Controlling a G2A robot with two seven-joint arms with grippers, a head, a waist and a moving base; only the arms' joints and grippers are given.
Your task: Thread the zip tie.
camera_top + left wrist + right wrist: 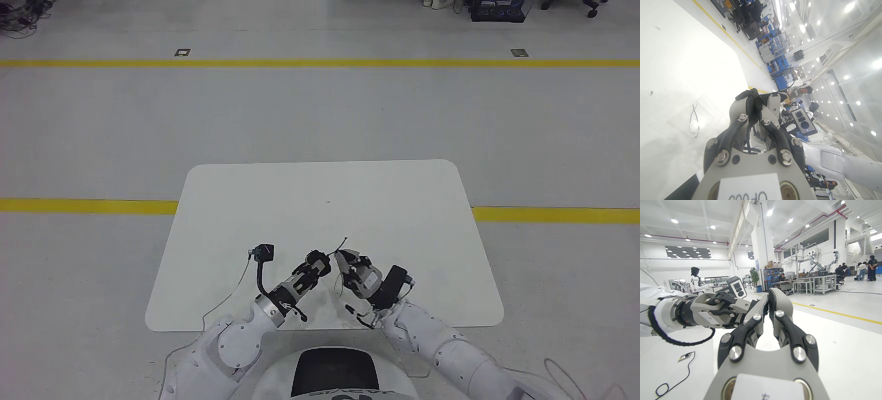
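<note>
**Clerk:** Item one, zip tie. Location?

**Keeper:** Held off the surface of the tabletop, near the middle of its front edge, where the two grippers nearly meet tip to tip. It is a thin black strand with its free end showing.

**Clerk:** Bearing and long axis?

**Keeper:** The long axis is diagonal. The free end points toward the far edge, leaning to the right edge. The rooted end sits at the tips of the left gripper.

**Clerk:** Item two, left gripper. State?

**Keeper:** Clenched. Black material stands out of its fingertips, which I judge to be the tie.

**Clerk:** Item three, right gripper?

**Keeper:** Fingers pressed pad to pad, no gap. Whether the strap lies between them, I cannot tell. The left gripper's finger stops just short of its side.

**Clerk:** Governing relation for the next move?

**Keeper:** A judgement only. The tie sits at both sets of tips, nearer the left arm. Its free end rises just beyond the right gripper toward the far edge. Threading would need that end lined up with the tie's head along the same diagonal. The head is too small to pick out.

**Clerk:** Sundries?

**Keeper:** One clear bag of thin black strands, flat on the tabletop, apart from both grippers.
</note>
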